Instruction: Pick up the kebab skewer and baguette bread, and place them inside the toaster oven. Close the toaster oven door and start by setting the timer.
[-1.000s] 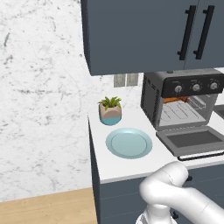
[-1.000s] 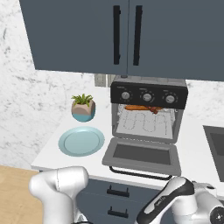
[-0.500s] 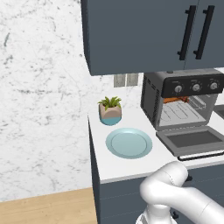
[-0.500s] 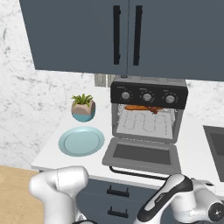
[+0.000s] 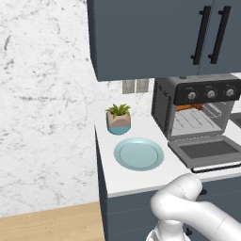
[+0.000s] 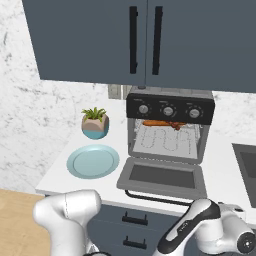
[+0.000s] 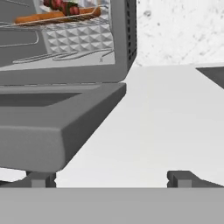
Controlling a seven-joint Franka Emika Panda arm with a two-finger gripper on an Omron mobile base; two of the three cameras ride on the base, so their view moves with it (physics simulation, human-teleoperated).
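The toaster oven (image 6: 170,125) stands on the counter with its door (image 6: 162,176) dropped flat open. On the top wire rack inside lies the orange-brown baguette (image 7: 43,17), and the dark red kebab skewer (image 7: 63,6) lies across the top of it. From the right base view the baguette (image 6: 155,123) and the skewer (image 6: 177,125) show just under the knob strip. My gripper (image 7: 111,179) is open and holds nothing. It hovers low over the counter, to the right of the door (image 7: 43,127), with the door's front corner close by on the left.
A light blue plate (image 5: 139,154) and a small potted plant (image 5: 118,119) sit left of the oven (image 5: 197,113). Dark blue cabinets (image 6: 145,40) hang just above the oven. A dark recessed panel (image 6: 245,162) lies at the counter's right. Bare white counter (image 7: 166,113) stretches ahead of the hand.
The arm's lower links have shifted slightly at the bottom right of the right base view. Oven, door, food, plate and plant are as before.
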